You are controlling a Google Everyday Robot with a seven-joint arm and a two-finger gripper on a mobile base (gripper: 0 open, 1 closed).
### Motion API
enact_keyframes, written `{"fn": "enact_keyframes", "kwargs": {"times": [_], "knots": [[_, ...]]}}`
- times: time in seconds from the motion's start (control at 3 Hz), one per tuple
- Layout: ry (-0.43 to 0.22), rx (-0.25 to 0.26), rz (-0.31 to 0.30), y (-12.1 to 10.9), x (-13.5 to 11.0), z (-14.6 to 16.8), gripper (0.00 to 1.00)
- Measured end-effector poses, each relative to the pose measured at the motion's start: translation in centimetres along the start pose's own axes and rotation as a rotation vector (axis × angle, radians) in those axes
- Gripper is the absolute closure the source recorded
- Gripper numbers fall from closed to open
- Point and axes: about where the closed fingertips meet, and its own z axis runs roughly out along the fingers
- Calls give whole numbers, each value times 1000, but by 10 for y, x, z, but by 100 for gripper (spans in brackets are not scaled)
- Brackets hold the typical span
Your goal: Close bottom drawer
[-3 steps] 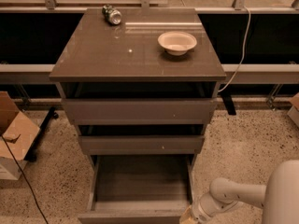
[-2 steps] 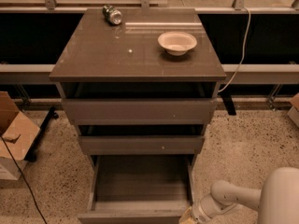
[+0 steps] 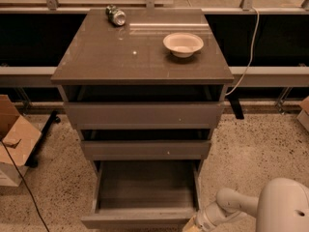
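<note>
The grey-brown cabinet (image 3: 142,57) has three drawers. The bottom drawer (image 3: 145,190) is pulled far out, showing an empty shallow tray; its flat front (image 3: 137,220) is at the bottom edge of the camera view. The middle drawer front (image 3: 145,149) and the taller top drawer front (image 3: 144,115) stand slightly out. My gripper (image 3: 189,227) is at the bottom edge, right at the right end of the bottom drawer's front, mostly cut off by the frame. The white arm (image 3: 231,204) reaches in from the lower right.
A white bowl (image 3: 183,44) and a can lying on its side (image 3: 116,16) are on the cabinet top. A cardboard box (image 3: 13,141) stands on the floor at left with a thin cable. A white cord (image 3: 248,47) hangs at right. A window ledge runs behind.
</note>
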Motion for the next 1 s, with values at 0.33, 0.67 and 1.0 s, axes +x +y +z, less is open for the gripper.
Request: {"fn": "enact_keyframes", "kwargs": {"times": [0.33, 0.67, 1.0], "knots": [[-51, 54, -34, -15, -15, 3, 100], [-53, 56, -37, -16, -16, 4, 100], [-78, 97, -100, -40, -45, 6, 100]]}}
